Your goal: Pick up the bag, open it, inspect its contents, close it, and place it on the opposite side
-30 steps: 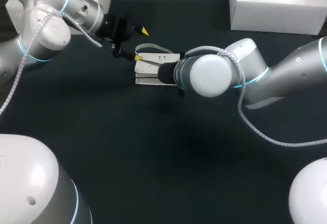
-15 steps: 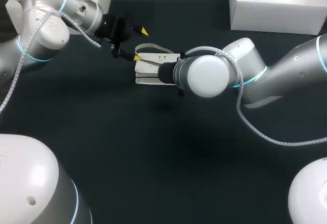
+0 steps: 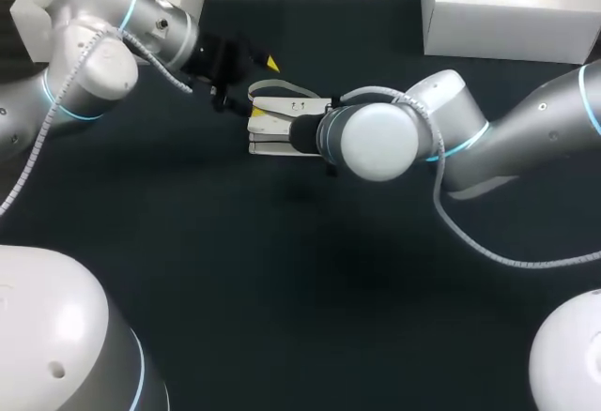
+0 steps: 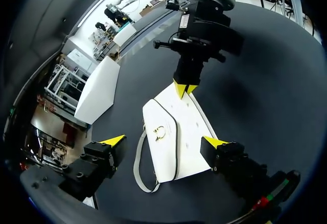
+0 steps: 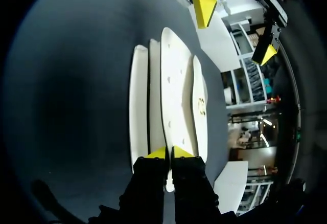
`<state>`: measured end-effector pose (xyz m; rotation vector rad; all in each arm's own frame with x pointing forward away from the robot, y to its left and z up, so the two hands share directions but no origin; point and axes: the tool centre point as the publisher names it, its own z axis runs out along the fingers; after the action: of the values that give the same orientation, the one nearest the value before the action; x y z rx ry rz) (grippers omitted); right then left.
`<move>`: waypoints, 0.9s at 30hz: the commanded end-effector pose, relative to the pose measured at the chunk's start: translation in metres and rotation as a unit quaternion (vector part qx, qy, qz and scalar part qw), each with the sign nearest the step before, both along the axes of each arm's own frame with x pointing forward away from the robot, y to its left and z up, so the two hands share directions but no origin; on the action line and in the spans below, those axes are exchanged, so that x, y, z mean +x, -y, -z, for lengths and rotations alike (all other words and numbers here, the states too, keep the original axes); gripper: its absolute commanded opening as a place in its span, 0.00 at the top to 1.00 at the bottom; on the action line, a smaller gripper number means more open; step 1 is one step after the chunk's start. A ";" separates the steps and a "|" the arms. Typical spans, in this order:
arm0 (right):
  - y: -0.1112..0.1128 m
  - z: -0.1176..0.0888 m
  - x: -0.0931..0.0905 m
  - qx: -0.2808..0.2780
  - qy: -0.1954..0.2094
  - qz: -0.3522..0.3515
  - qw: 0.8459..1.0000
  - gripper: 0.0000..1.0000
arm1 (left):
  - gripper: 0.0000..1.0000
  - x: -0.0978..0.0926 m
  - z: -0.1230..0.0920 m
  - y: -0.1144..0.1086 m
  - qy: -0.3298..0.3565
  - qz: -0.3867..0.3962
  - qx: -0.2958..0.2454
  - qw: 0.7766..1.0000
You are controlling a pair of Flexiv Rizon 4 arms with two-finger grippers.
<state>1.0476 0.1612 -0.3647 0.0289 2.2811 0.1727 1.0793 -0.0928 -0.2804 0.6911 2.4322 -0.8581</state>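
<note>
Lying flat on the dark table, the white handbag runs lengthwise from one hand to the other. Right hand pinches one short end of the handbag, fingers closed tight on it. Left hand hangs at the handbag's opposite, strap end, fingers spread wide, holding nothing.

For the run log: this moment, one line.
bag: on table | right end effector: shut on bag | left end effector: open, near bag

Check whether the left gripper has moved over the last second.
Yes. In the head view the left gripper has crept slightly towards the bag, which lies unmoved; its open fingers stand either side of the bag's end.
</note>
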 end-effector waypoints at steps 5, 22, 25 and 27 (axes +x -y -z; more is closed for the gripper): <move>-0.002 0.002 -0.001 -0.001 0.003 0.003 1.000 1.00 | 0.19 0.004 0.016 0.010 -0.005 0.007 -0.001 1.000; -0.002 0.002 -0.001 -0.001 0.003 0.003 1.000 1.00 | 0.32 0.015 0.043 0.012 -0.030 0.020 0.017 0.999; -0.002 0.002 -0.001 -0.001 0.003 0.003 1.000 1.00 | 0.43 0.021 0.048 0.013 -0.033 0.018 0.019 0.999; -0.002 0.002 -0.001 -0.001 0.003 0.003 1.000 1.00 | 0.46 0.024 0.051 0.013 -0.036 0.017 0.022 0.999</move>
<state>1.0471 0.1619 -0.3649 0.0312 2.2801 0.1699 1.0941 -0.1020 -0.3251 0.7250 2.5095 -0.8527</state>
